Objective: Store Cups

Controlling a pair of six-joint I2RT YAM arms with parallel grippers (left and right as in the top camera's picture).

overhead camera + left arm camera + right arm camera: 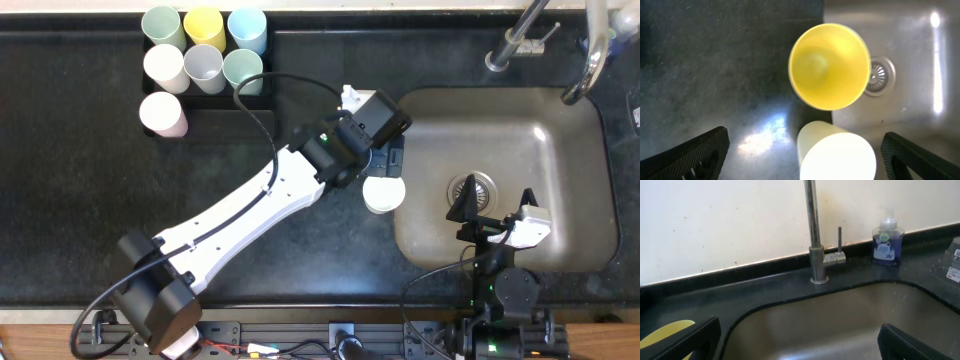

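The right pincer [495,207] is held spread over the sink [560,250], with bare steel all round it. At the sink's left rim, a cream cup [837,157] stands untouched, lower than the spread left pincer [805,136]. A yellow cup [829,66] is seen just beyond. Stored cups [205,45] are clustered at the desk's [80,180] far edge.

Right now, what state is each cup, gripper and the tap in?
left gripper: open, fingers above the yellow cup.
right gripper: open, empty, over the sink.
yellow cup: empty, mouth up, by the sink.
pale cup: on end; which end up, cannot tell.
tray cups: seven, mouths up, empty.
pink cup: standing in the tray.
tap: no water running.
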